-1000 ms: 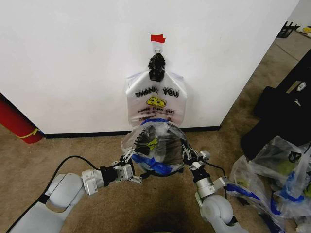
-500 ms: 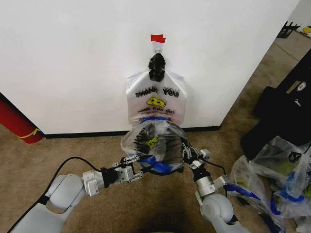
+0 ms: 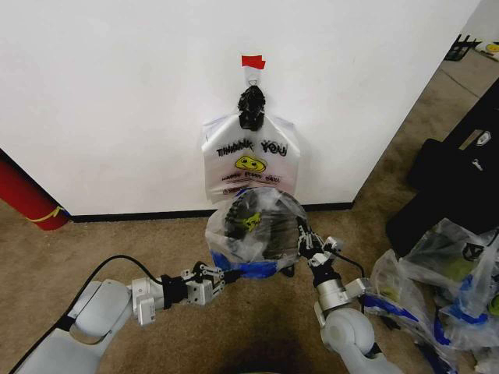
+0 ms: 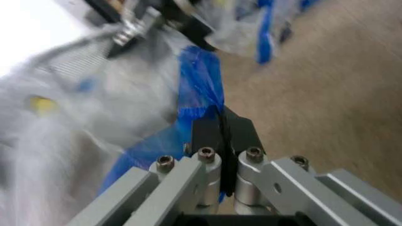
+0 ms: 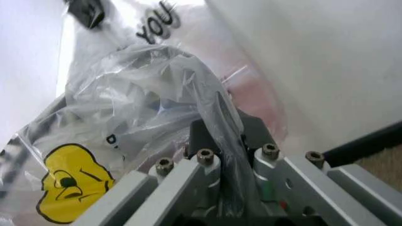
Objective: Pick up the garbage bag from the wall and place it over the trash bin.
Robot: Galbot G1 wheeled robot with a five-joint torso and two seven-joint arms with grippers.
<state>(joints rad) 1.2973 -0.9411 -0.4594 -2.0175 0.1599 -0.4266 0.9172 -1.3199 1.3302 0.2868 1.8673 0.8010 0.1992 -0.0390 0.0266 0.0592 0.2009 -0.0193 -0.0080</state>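
The garbage bag (image 3: 253, 226), translucent with blue patches and a yellow spot, lies draped over the black mesh trash bin (image 3: 269, 243) on the carpet below the wall (image 3: 117, 93). My left gripper (image 3: 217, 280) is low at the bag's near left side, shut on its blue edge (image 4: 201, 80). My right gripper (image 3: 306, 240) is at the bag's right side, shut on a twist of clear plastic (image 5: 217, 113). The bin shows only dimly through the plastic.
A white "THANK YOU" bag (image 3: 251, 160) hangs from a hook (image 3: 252, 75) under red tape (image 3: 253, 61). A red cylinder (image 3: 27, 195) leans at far left. A black case (image 3: 452, 187) and stuffed clear bags (image 3: 444, 273) sit at right.
My left gripper went from open to shut on the bag's blue edge and dropped slightly. The bag shifted a little to the right over the bin. The right gripper kept its hold.
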